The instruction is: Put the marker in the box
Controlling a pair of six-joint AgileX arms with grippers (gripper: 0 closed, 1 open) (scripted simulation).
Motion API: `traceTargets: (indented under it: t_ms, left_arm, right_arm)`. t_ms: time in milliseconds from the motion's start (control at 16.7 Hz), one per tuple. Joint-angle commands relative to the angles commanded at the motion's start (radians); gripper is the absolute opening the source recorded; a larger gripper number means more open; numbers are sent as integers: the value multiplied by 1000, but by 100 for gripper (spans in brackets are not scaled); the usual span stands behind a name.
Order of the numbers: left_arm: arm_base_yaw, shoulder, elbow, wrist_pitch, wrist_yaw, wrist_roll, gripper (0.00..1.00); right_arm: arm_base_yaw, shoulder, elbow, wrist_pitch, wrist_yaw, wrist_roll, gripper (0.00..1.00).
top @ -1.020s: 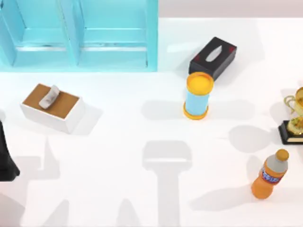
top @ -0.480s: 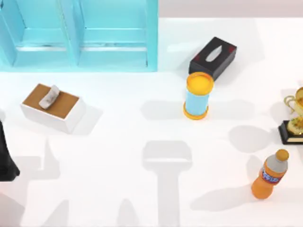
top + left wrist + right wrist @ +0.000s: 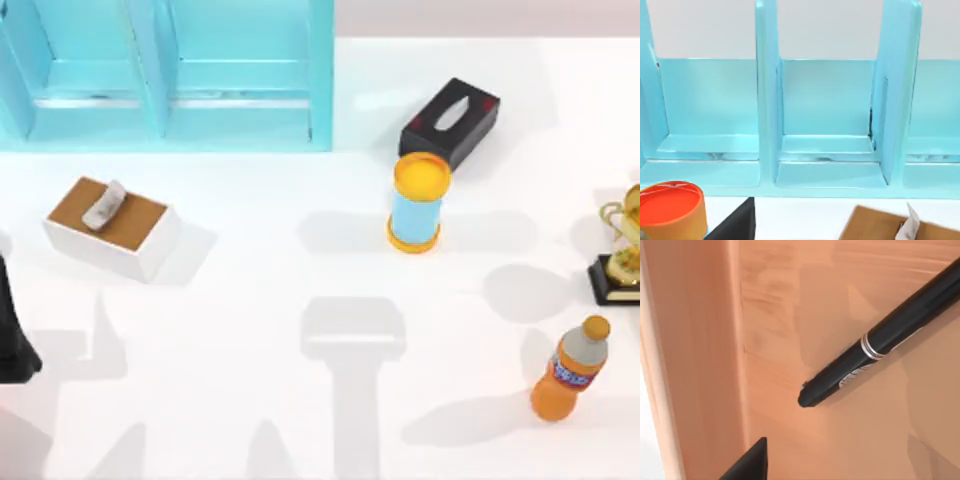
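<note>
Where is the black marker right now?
The marker shows in the right wrist view, lying flat on a tan wooden surface, apart from the raised edge beside it. It is not in the blue box yet.

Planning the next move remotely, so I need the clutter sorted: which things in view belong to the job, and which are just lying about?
Belong to the job:
- marker, lying on a tan surface
- box

Just lying about:
- white tissue box
- black tissue box
- blue canister
- orange bottle
- gold trophy
</note>
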Motion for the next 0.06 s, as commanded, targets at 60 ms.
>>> traceTargets:
  t_ms: [60]
  left_arm:
    - [0,0,0,0,0,0,100]
  right_arm:
    - [0,0,0,0,0,0,100]
